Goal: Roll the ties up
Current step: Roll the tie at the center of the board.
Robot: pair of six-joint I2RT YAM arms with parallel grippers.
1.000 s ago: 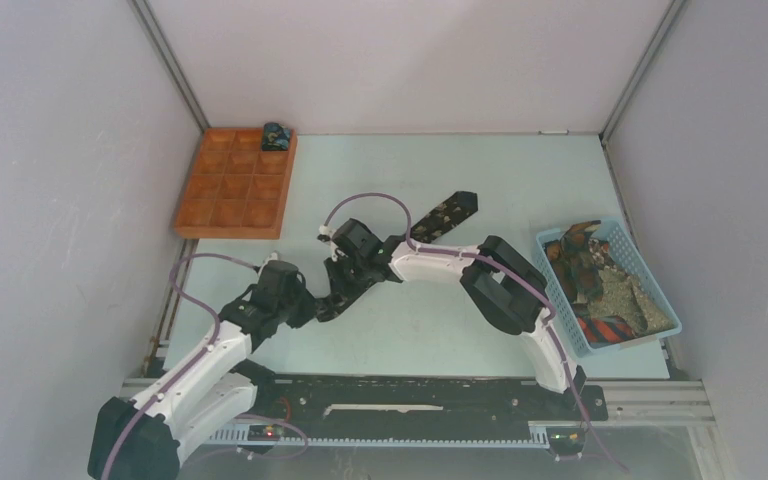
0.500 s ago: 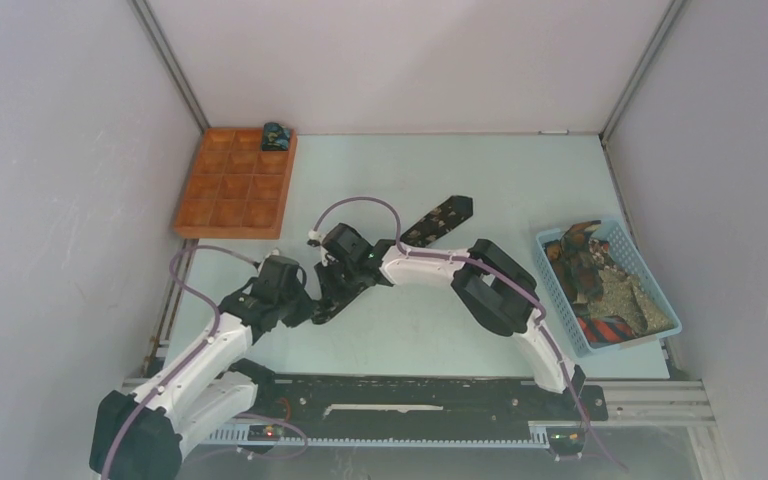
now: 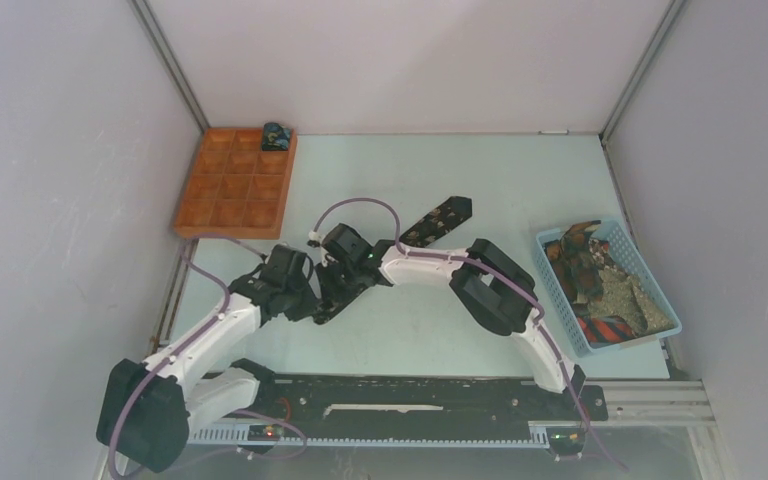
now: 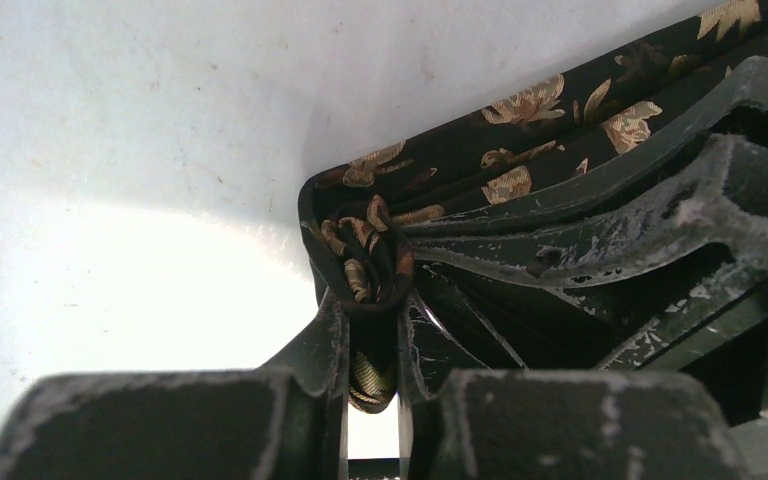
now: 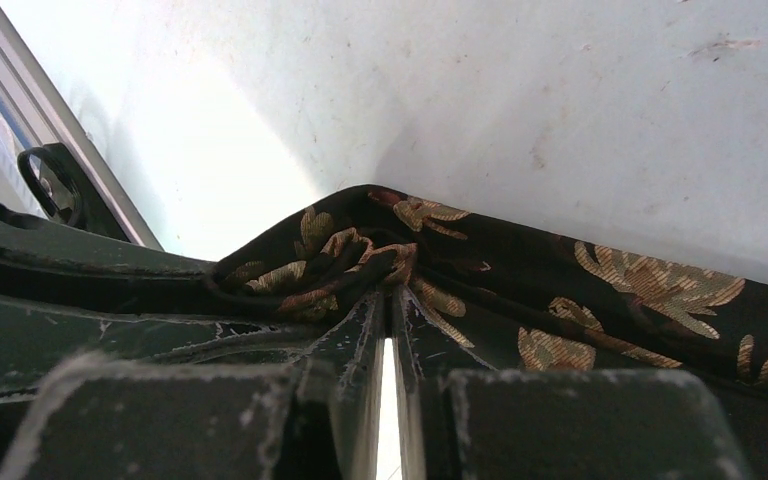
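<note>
A black tie with tan leaf pattern (image 3: 438, 217) lies diagonally on the table; its near end is folded into a small bundle. My left gripper (image 3: 312, 303) is shut on that bundle, seen in the left wrist view (image 4: 370, 270). My right gripper (image 3: 328, 300) is shut on the same folded end (image 5: 390, 262), its fingers (image 4: 600, 230) right beside the left ones. Most of the tie's middle is hidden under the right arm. A small rolled tie (image 3: 276, 135) sits in the far right corner compartment of the orange tray (image 3: 230, 185).
A blue mesh basket (image 3: 620, 250) at the right edge holds several loose ties (image 3: 590, 280). White walls enclose the table on three sides. The arm bases stand on the black rail at the near edge.
The right gripper has moved only slightly toward the near left, and the visible wide end looks much the same. The left arm has barely moved; both grippers are still together at the fold.
</note>
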